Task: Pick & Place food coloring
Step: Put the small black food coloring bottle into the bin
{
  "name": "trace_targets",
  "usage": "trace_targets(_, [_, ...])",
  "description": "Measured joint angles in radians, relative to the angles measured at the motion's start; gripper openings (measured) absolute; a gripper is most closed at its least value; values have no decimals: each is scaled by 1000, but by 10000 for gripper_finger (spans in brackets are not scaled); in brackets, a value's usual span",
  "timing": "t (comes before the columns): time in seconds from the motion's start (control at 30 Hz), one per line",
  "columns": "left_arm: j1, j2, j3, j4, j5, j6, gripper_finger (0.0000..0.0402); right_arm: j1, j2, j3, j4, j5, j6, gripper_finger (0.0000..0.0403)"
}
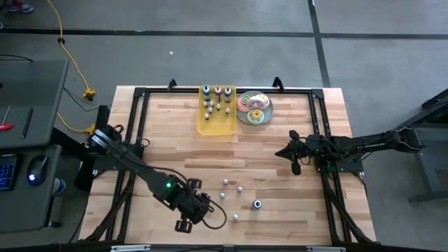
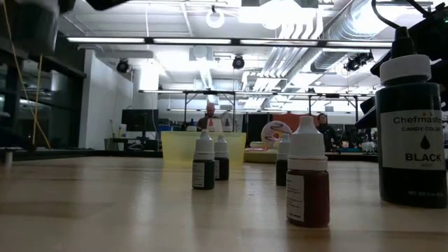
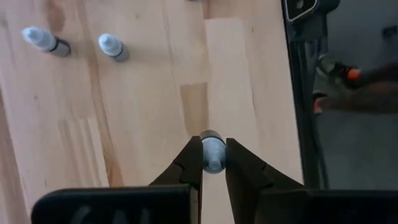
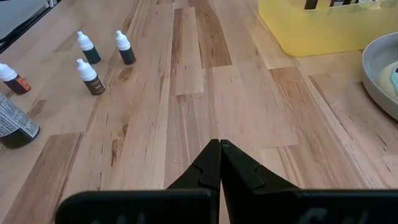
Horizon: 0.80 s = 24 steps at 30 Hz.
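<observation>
My left gripper [image 1: 205,210] is over the near middle of the table, pointing steeply down and shut on one small food coloring bottle [image 3: 213,151] with a white cap and a dark body. Several more small bottles stand upright on the wood to its right [image 1: 225,183] [image 1: 235,217], beside a larger black bottle [image 1: 257,204]. Others stand in the yellow tray [image 1: 210,126] at the far edge. My right gripper [image 4: 219,144] waits shut at the table's right side [image 1: 292,155], holding nothing. My left gripper pinches the bottle between its two fingers, one on each side of the white cap end [image 3: 214,163]. The fingers come from above, slanting down. The bottle's dark body [image 3: 211,135] points away toward the table and appears clear of the wood.
A plate of doughnuts [image 1: 253,108] sits next to the yellow tray at the far edge. A black frame rail [image 3: 301,93] runs along the near table edge close to my left gripper. Bare wood lies between the loose bottles and the tray [image 1: 224,154].
</observation>
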Motion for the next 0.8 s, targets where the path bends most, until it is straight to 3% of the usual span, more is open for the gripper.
trace_targets(0.27, [58,-109,0,-61,-26,-128,30,0,0,0,0,0,0,0])
trace_targets(0.47, [156,-205,0,-161,-144,-195,30,0,0,0,0,0,0,0])
trace_targets(0.63, [262,-267,0,-235,-268,-182,30,0,0,0,0,0,0,0])
trace_targets(0.8, [378,-299,0,-238,-374,-68,30,0,0,0,-1,0,0,0])
